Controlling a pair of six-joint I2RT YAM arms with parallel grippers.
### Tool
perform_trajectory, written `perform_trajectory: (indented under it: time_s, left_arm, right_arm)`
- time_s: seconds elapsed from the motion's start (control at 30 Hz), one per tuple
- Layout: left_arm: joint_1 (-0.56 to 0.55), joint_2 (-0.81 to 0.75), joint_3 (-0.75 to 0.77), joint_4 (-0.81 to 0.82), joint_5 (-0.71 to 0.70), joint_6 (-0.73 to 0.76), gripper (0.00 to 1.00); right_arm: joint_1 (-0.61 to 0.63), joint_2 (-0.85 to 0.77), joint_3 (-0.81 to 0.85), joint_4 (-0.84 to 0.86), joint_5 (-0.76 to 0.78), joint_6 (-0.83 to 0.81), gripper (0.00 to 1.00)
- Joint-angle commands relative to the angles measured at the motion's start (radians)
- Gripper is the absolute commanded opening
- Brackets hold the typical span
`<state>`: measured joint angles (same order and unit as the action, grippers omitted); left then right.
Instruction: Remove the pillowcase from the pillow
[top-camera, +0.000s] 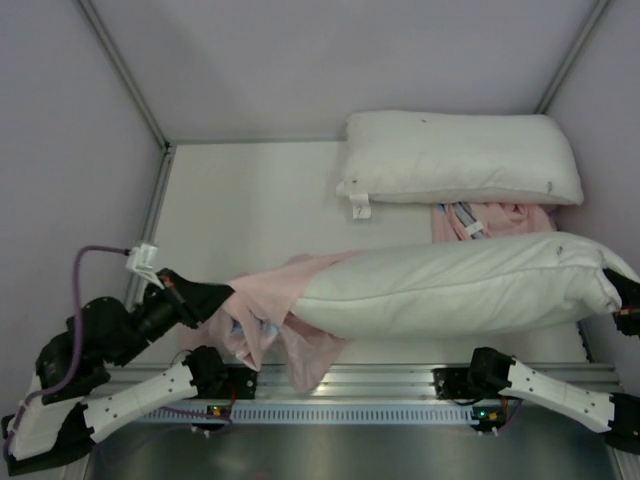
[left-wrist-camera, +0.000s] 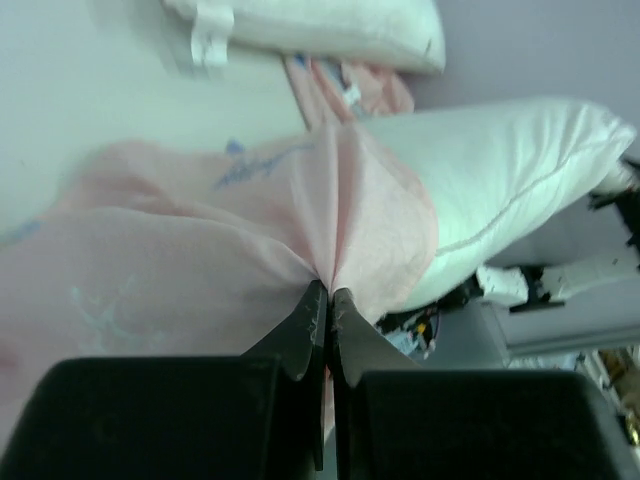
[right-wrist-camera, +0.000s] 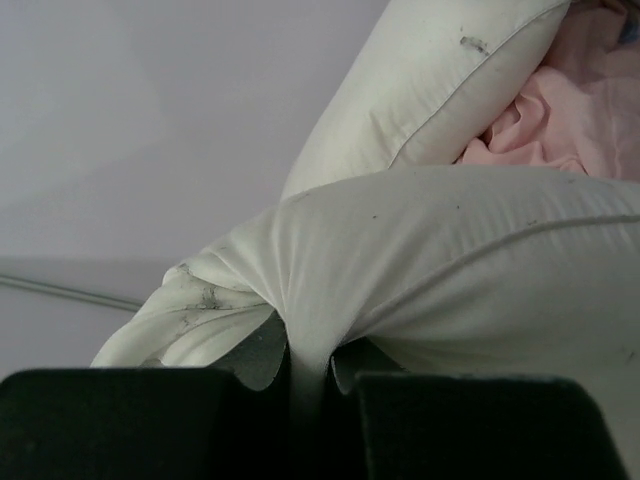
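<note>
Stretching across the near half of the table (top-camera: 250, 210), the pillow (top-camera: 460, 285) lies lengthwise between the two arms, most of it bare and white. The pillowcase (top-camera: 275, 300), pink side out, is bunched at the pillow's left end and covers only that end. A fold of it droops over the metal rail (top-camera: 380, 375) at the table's near edge. The left gripper (left-wrist-camera: 328, 298) is clenched on a pinch of the pink cloth, its jaws pressed together and the fabric fanning out from the tips. The right gripper (right-wrist-camera: 302, 365) is clamped on the pillow's right-hand end. White fabric is gathered into a tight pleat between its fingers, with grey smudges on the corner beside them. Against the back wall lies a second white pillow (top-camera: 460, 158) with a small tag (top-camera: 360, 207) at its left corner. A crumpled bit of pink cloth (top-camera: 490, 218) is tucked between the two pillows.
</note>
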<state>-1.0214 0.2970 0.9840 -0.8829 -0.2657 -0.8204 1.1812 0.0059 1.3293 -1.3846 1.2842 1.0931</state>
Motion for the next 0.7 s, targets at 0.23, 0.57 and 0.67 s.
perform_trajectory:
  time_s: [0.23, 0.57, 0.67]
  left_arm:
    - [0.004, -0.022, 0.426, -0.312, -0.372, 0.122, 0.00]
    - [0.010, -0.027, 0.603, -0.427, -0.500, 0.145, 0.00]
    - [0.035, 0.014, 0.729, -0.482, -0.559, 0.185, 0.00]
  right_arm:
    - [0.028, -0.087, 0.022, -0.056, 0.063, -0.025, 0.00]
    - [0.026, -0.066, 0.030, -0.057, 0.066, -0.024, 0.00]
    - [0.028, -0.066, 0.034, -0.059, 0.064, -0.024, 0.00]
